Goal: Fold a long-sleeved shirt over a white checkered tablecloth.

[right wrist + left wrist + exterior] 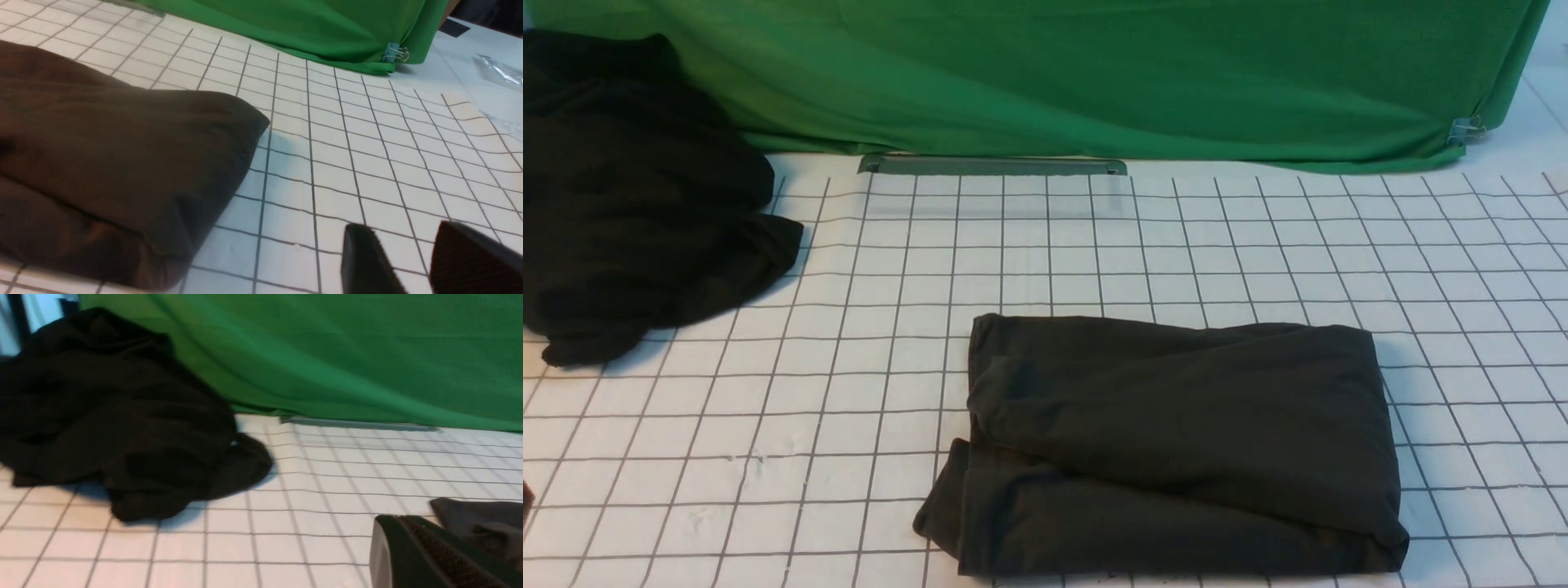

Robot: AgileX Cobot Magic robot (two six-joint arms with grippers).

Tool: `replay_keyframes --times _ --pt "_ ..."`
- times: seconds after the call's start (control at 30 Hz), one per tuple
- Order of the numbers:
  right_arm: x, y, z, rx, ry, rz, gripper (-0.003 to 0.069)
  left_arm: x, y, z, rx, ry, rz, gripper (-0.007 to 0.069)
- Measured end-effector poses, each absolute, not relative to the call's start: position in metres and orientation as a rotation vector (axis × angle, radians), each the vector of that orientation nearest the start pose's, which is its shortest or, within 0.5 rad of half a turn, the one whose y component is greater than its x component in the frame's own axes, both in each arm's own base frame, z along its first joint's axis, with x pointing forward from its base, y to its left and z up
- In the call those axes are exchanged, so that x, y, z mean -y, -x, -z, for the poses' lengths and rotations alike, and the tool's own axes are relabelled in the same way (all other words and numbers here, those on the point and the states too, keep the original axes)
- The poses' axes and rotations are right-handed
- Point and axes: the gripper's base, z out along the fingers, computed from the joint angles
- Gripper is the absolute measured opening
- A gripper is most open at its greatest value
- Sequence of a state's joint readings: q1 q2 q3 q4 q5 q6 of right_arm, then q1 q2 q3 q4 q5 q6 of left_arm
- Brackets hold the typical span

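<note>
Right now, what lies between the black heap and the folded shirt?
Only bare white checkered tablecloth separates the black heap from the folded shirt, per the front view.

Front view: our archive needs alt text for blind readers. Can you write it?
A dark shirt lies folded into a rough rectangle on a white checkered tablecloth. A black fabric heap sits far left, before a green backdrop; just a sliver of the left arm shows at the left edge.

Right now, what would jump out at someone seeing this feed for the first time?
The folded dark shirt lying near the front of the white checkered tablecloth, right of centre. Next, the black heap of fabric at the far left, against the green backdrop. Both grippers are clear of the shirt.
</note>
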State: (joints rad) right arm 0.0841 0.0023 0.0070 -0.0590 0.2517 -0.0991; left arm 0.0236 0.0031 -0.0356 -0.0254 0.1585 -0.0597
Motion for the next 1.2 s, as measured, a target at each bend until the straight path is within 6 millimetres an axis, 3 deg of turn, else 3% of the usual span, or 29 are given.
replay_keyframes --times 0.33,1.2 --pt "-0.003 -0.056 -0.188 -1.73 0.198 0.066 0.0241 -0.003 -0.056 -0.191 -1.707 0.115 0.016 0.0003" --pt "-0.003 -0.056 -0.188 -1.729 0.198 0.066 0.0241 -0.003 -0.056 -0.19 -1.713 0.111 0.013 0.0003"
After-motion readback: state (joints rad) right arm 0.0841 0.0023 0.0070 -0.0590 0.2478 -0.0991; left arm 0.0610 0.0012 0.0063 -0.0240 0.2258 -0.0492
